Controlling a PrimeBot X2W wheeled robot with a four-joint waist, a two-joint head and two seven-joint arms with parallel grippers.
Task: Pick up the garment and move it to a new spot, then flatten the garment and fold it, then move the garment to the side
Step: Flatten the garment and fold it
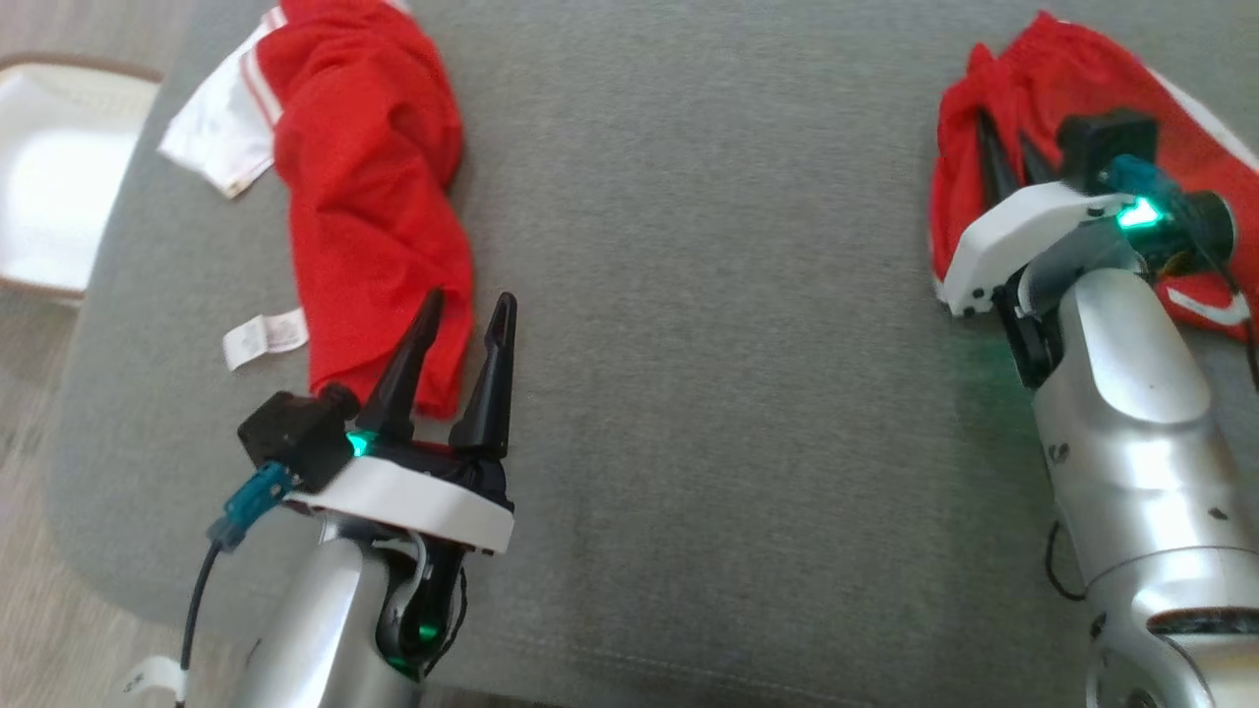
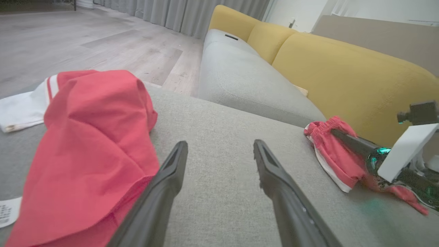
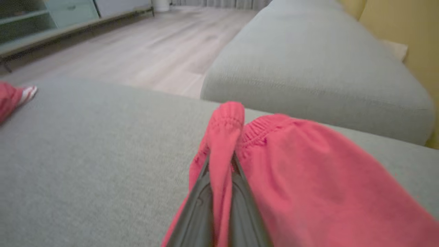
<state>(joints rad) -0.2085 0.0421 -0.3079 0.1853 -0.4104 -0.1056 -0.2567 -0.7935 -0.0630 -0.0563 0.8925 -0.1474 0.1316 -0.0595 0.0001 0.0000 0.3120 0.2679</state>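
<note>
A red garment (image 1: pixel 1072 69) with an elastic waistband and white trim lies bunched at the far right of the grey cushion (image 1: pixel 708 344). My right gripper (image 1: pixel 1003 133) is shut on a raised fold of its waistband (image 3: pixel 226 120), which stands up between the two fingers (image 3: pixel 195 206). The left wrist view shows the same garment (image 2: pixel 329 154) with the right finger (image 2: pixel 353 144) in it. A second red cloth (image 1: pixel 369 167) with white parts lies crumpled at the left. My left gripper (image 1: pixel 470 298) stands open at that cloth's near right edge (image 2: pixel 92 137), nothing between its fingers (image 2: pixel 171 171).
The grey cushion drops off to wooden floor (image 1: pixel 29 551) on the left, where a white seat (image 1: pixel 59 167) stands. Beyond the cushion is a sofa with a grey seat (image 2: pixel 240 79) and yellow back (image 2: pixel 343 68). A white label (image 1: pixel 261 339) lies beside the left cloth.
</note>
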